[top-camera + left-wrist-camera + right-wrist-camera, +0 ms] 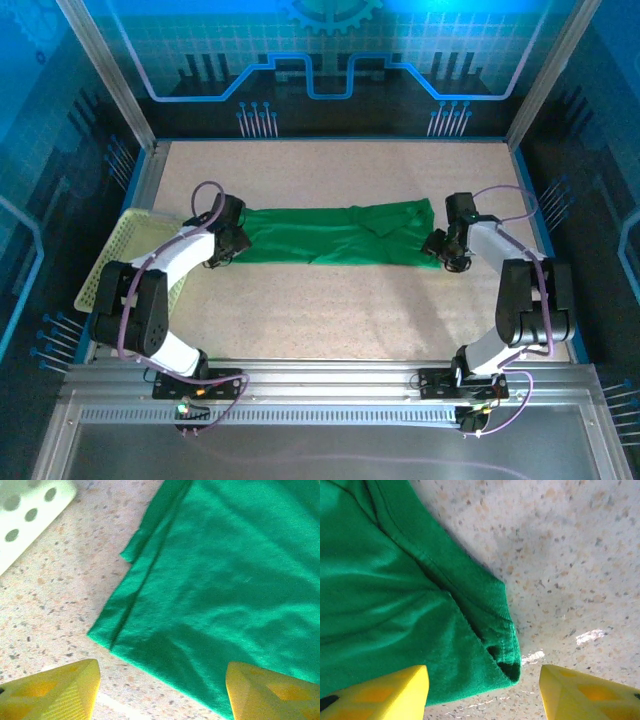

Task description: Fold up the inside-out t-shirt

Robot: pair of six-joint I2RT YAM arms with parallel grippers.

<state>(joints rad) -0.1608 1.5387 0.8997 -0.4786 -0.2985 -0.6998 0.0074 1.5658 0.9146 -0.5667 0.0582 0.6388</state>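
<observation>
Lying as a long, narrow band across the middle of the counter (330, 310), the t-shirt (340, 235) looks partly folded. Doubled layers show along its left edge, and a looser flap sits on top near its right end. By my reading the lengthwise fold is in place and the crosswise folds that would make a compact packet are left to do; some wrinkles also want smoothing.

The left end effector (162, 680) sits low at the band's left end. Its yellow fingers (65, 692) are spread apart, with the cloth's corner lying between them and nothing pinched. The right end effector (484, 680) mirrors it at the other end, fingers apart around a stitched hem corner, which lies loose on the counter. Both arms reach forward and bend inward at the elbow, so the two wrists face each other across the shirt. A pale perforated basket (120, 250) lies at the counter's left side, beside the left arm.
</observation>
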